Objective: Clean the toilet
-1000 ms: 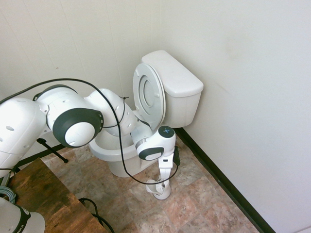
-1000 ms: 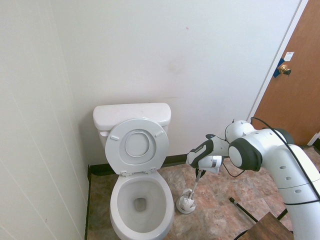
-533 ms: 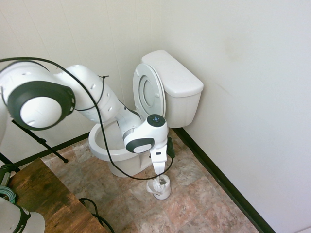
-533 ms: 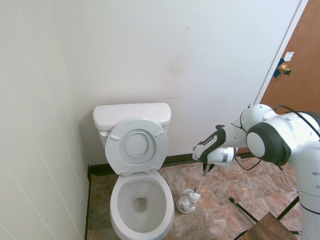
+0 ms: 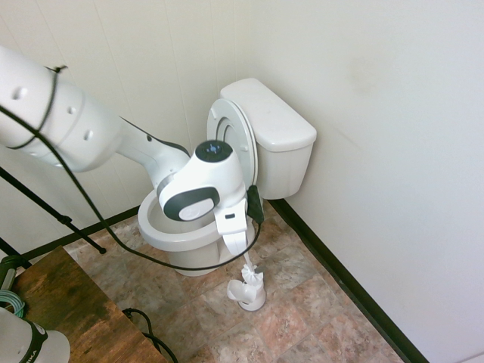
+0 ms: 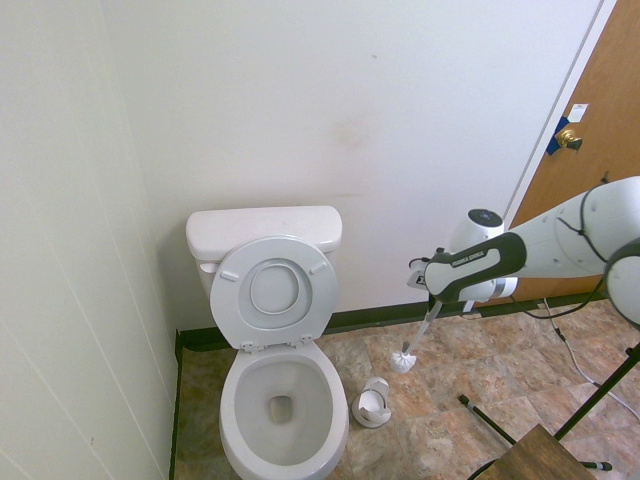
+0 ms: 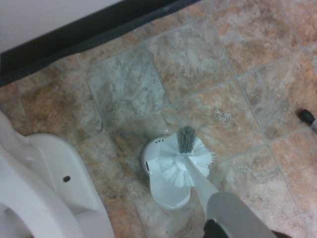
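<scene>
The toilet (image 6: 283,440) stands against the wall, its seat and lid (image 6: 275,292) raised against the tank (image 6: 263,228) and its bowl open. In the first exterior view the toilet (image 5: 276,128) sits behind the arm. My gripper (image 6: 433,303) is shut on the slim handle of a white toilet brush (image 6: 403,360). The bristle head hangs in the air, right of and above its small white holder (image 6: 372,402) on the floor. In the wrist view the brush (image 7: 183,157) hovers over the holder (image 7: 166,193), beside the toilet's base (image 7: 44,183).
A brown door (image 6: 590,180) is at the right of the second exterior view. A black baseboard (image 5: 348,291) runs along the walls. A wooden table (image 5: 76,310) stands at the near edge. The floor is stone-pattern tile (image 7: 198,59).
The arm has risen and swung away from the toilet, lifting the brush head out of its holder, where it rested a second ago. The holder stays on the floor.
</scene>
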{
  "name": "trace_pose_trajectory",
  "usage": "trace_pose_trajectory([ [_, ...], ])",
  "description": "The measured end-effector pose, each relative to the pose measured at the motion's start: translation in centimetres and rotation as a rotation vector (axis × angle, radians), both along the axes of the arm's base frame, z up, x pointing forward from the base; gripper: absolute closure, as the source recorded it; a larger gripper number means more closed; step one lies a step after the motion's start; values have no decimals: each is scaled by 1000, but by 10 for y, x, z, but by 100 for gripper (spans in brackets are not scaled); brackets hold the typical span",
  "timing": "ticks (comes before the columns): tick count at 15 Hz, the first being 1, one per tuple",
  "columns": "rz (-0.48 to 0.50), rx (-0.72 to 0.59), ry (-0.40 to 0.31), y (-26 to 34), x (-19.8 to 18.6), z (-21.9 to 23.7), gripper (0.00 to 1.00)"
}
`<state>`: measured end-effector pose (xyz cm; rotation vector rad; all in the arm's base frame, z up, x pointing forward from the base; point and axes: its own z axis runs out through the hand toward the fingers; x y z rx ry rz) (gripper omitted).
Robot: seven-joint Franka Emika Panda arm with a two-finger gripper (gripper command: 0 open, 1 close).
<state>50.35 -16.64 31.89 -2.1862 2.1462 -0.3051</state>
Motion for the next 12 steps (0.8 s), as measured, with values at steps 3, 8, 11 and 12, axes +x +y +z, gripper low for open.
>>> trace_pose_trajectory([
  [3,38,-21,-22,44,1,56,100],
  [8,142,-43,-56,148,-2,95,100],
  [11,205,-53,-76,209,-7,102,100],
  [12,226,-53,-77,228,-9,100,100],
])
